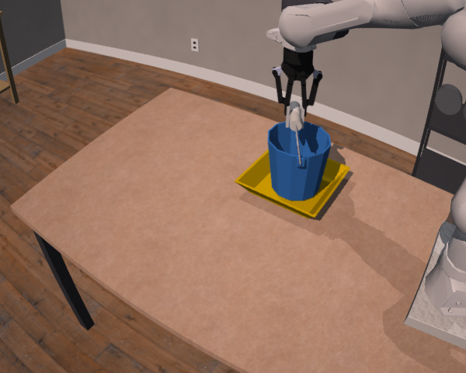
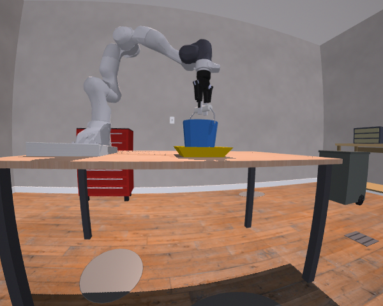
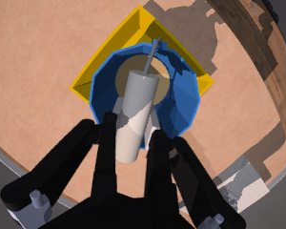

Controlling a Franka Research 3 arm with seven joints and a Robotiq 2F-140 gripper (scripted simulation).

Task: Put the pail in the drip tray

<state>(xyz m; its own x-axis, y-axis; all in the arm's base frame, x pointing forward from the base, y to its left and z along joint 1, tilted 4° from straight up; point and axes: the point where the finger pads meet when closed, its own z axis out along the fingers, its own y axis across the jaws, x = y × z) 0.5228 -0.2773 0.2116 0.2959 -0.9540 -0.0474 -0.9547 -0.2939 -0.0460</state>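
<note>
Two fingers of your gripper [image 1: 297,107] pinch the pail's grey handle grip [image 1: 294,116], so the blue pail [image 1: 298,165] hangs plumb, its base inside the yellow drip tray [image 1: 257,183], table's [image 1: 144,241] two o'clock.

Grey walls, white baseboard [image 2: 185,189], plank wood floor [image 2: 191,237], red drawer cabinet [image 2: 120,158], grey wheeled bin [image 2: 345,178]

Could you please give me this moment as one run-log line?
gripper: shut on handle grip | pail: upright, in tray | tray: flat on table | release: not yet
</note>
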